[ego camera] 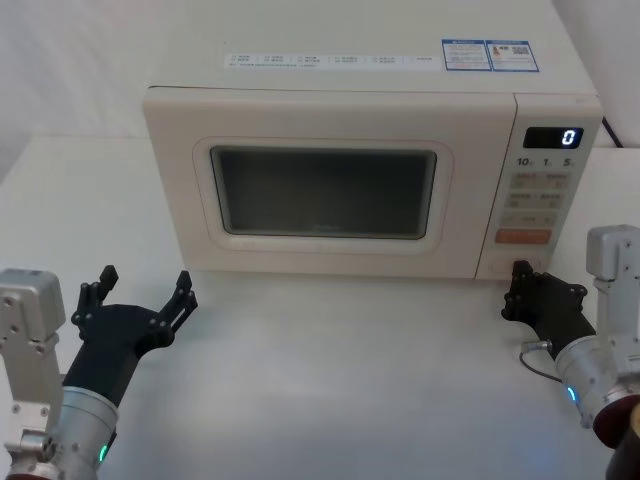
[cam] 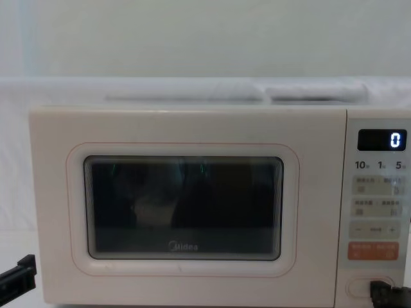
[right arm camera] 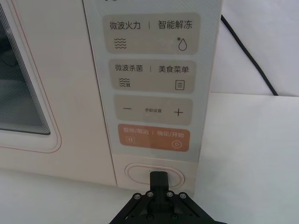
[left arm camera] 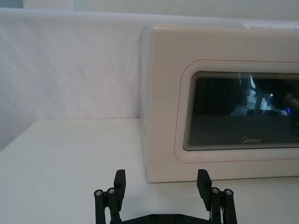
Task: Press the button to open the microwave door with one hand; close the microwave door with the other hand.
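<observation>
Door not yet opened; the press is only starting.
Right pincer, clenched, tip at the button; microwave door flush; left pincer released, waiting.

We see a white table under the oven. On the control panel an orange key sits at six o'clock from the display. Top stickers lie toward one o'clock. A black cable trails behind.
</observation>
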Motion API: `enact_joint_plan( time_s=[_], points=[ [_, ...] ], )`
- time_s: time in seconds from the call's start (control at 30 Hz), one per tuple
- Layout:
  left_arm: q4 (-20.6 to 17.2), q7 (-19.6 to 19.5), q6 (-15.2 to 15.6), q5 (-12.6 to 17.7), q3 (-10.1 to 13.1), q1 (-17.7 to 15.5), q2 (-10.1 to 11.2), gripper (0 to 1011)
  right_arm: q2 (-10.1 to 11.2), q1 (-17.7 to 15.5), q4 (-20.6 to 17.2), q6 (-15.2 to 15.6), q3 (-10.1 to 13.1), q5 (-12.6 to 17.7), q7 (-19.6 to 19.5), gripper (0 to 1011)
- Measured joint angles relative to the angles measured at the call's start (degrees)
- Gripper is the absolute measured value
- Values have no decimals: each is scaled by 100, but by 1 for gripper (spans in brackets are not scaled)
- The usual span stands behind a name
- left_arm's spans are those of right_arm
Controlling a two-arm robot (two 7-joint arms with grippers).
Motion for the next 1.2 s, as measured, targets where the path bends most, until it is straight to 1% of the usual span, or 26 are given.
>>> enact_joint_plan(
  time_s=[0.97, 1.2],
  points=[
    [0, 0, 0, 0, -1, 0, 0, 1001, -55, 389, 454, -61, -26, 44, 63, 0],
    [0, 0, 0, 0, 0, 0, 0, 1001, -61, 413, 496, -82, -40, 54, 66, 0]
  ],
)
